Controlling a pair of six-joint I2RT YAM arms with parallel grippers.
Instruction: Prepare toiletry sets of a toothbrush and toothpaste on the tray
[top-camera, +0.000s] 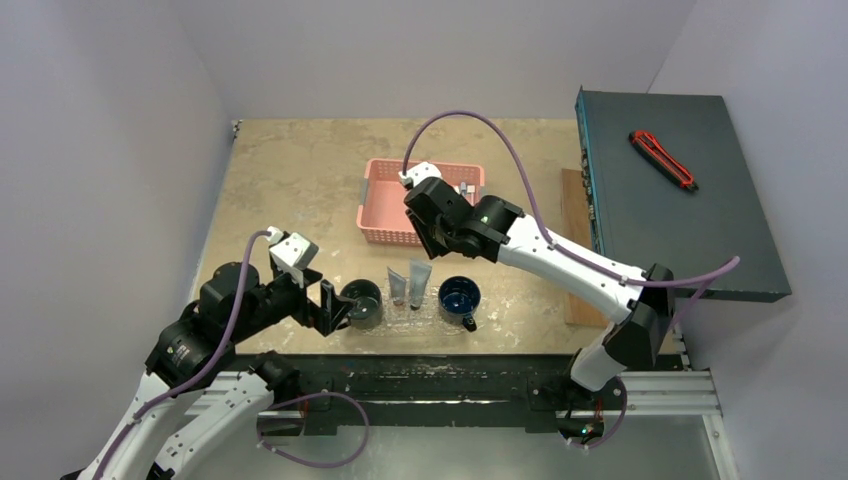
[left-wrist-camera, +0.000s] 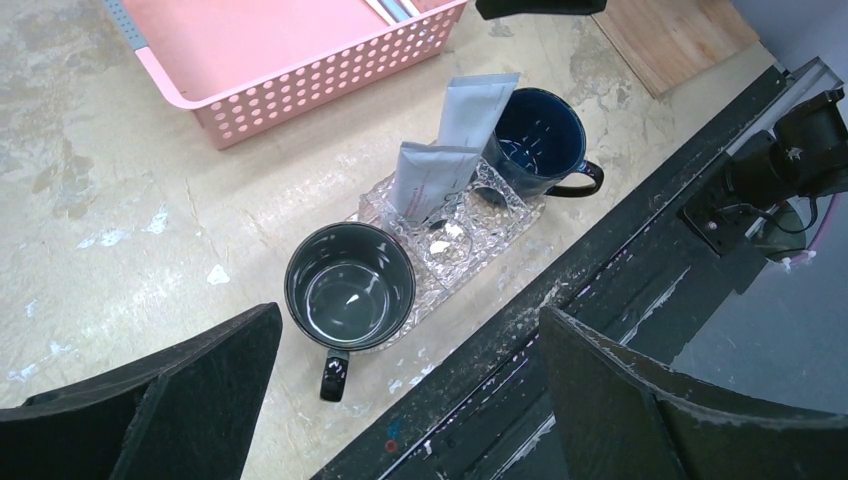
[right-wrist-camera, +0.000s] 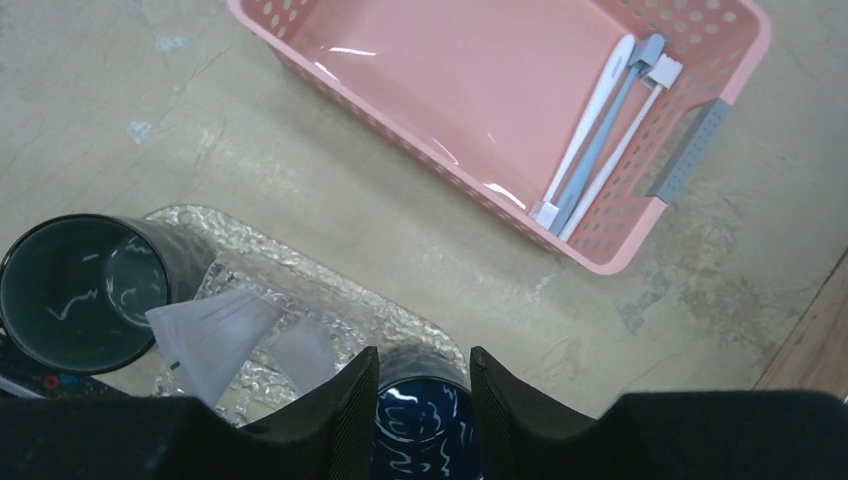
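Note:
The see-through embossed tray (top-camera: 428, 318) lies near the table's front edge, between a dark mug (top-camera: 362, 303) and a blue mug (top-camera: 460, 297). Two silver-grey tubes (top-camera: 409, 284) lean upright on it; they also show in the left wrist view (left-wrist-camera: 432, 178) and the right wrist view (right-wrist-camera: 210, 335). Three pale toothbrushes (right-wrist-camera: 600, 130) lie in the pink basket (right-wrist-camera: 440, 80) at its right end. My left gripper (left-wrist-camera: 410, 315) is wide open and empty, just left of the dark mug (left-wrist-camera: 350, 287). My right gripper (right-wrist-camera: 422, 365) is open and empty, high between basket and tray, behind the tubes.
A dark cabinet (top-camera: 690, 200) with a red utility knife (top-camera: 662, 160) stands at the right, with a wooden board (top-camera: 573, 240) beside it. A black rail (top-camera: 450, 375) runs along the front edge. Walls close in on the left and back.

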